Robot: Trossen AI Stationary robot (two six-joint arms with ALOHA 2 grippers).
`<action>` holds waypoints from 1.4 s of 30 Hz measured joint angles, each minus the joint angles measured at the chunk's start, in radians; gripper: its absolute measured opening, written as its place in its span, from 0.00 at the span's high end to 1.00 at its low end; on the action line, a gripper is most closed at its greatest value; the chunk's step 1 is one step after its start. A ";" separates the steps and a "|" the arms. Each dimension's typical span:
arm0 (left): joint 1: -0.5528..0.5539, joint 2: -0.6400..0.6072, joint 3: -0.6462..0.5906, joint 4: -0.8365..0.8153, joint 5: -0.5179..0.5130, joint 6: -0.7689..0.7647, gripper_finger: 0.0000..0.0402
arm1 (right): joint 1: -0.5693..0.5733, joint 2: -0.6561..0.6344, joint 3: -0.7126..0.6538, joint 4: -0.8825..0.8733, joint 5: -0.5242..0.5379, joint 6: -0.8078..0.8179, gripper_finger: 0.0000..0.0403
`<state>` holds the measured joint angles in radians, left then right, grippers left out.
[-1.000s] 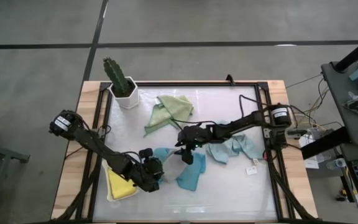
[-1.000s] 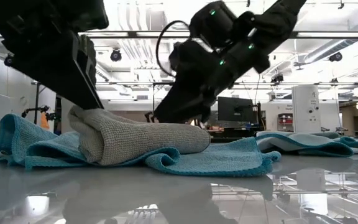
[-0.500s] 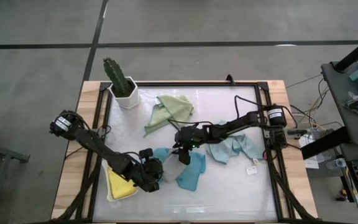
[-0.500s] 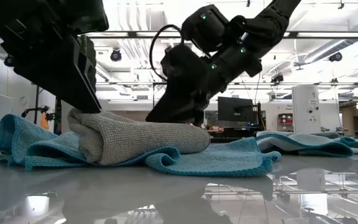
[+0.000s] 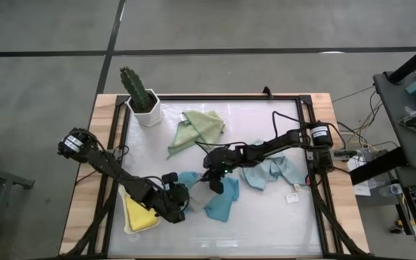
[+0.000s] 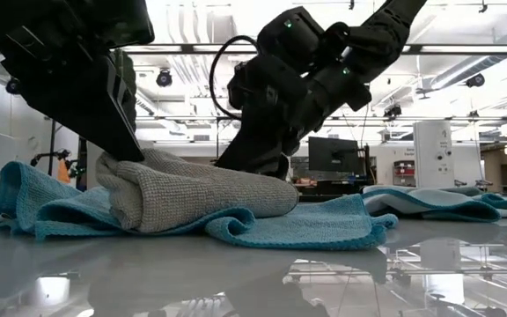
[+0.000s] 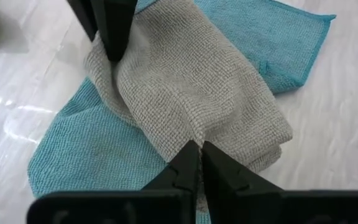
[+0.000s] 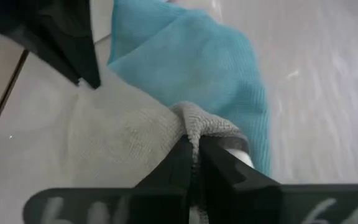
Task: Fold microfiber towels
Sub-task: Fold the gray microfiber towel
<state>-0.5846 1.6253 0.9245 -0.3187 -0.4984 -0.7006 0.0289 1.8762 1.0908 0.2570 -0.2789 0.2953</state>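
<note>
The right hand (image 5: 216, 180), pinching the grey towel (image 6: 192, 198) atop the teal towel (image 6: 306, 229) mid-tabletop, has dropped lower while the left hand (image 5: 181, 204) has just closed on the opposite end, so the fold is closing

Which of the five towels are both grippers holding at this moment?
The grey towel, lying on the teal towel; the left gripper and right gripper each pinch an edge.

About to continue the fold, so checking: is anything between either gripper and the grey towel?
Nothing visible. The left gripper and right gripper are each shut on an edge of the grey towel. It lies bunched on the teal towel, which sits underneath, not between.
</note>
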 joint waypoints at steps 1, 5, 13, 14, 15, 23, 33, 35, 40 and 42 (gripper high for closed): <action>0.000 0.000 0.000 0.000 0.002 -0.001 0.99 | 0.002 -0.006 0.000 -0.010 -0.001 0.000 0.97; 0.000 0.000 -0.008 0.003 0.047 -0.029 0.99 | 0.004 -0.056 0.000 -0.087 -0.003 0.019 0.98; -0.003 0.000 -0.050 0.007 0.051 -0.078 0.99 | 0.008 -0.108 0.000 -0.240 0.001 0.109 0.97; -0.004 0.000 -0.050 0.007 0.054 -0.078 0.99 | 0.011 -0.104 0.000 -0.237 0.011 0.110 0.97; -0.004 0.000 -0.050 0.007 0.055 -0.078 0.99 | 0.012 -0.101 0.000 -0.238 0.021 0.111 0.95; -0.005 0.000 -0.055 0.019 0.061 -0.077 0.99 | -0.018 -0.109 -0.002 -0.244 0.031 0.105 0.77; -0.005 0.000 -0.056 0.022 0.036 -0.070 0.99 | -0.029 -0.128 0.000 -0.141 0.043 -0.094 0.69; -0.005 0.000 -0.057 0.023 0.026 -0.068 0.99 | -0.029 -0.107 0.010 -0.132 0.042 -0.091 0.67; -0.005 0.000 -0.058 0.049 0.021 -0.041 0.99 | -0.024 -0.032 0.040 -0.113 0.046 -0.116 0.65; -0.005 0.000 -0.058 0.060 0.018 -0.029 0.99 | -0.018 -0.009 0.059 -0.125 0.043 -0.134 0.66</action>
<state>-0.5892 1.6253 0.8661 -0.2586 -0.4801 -0.7291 0.0112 1.8674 1.1502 0.1323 -0.2356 0.1616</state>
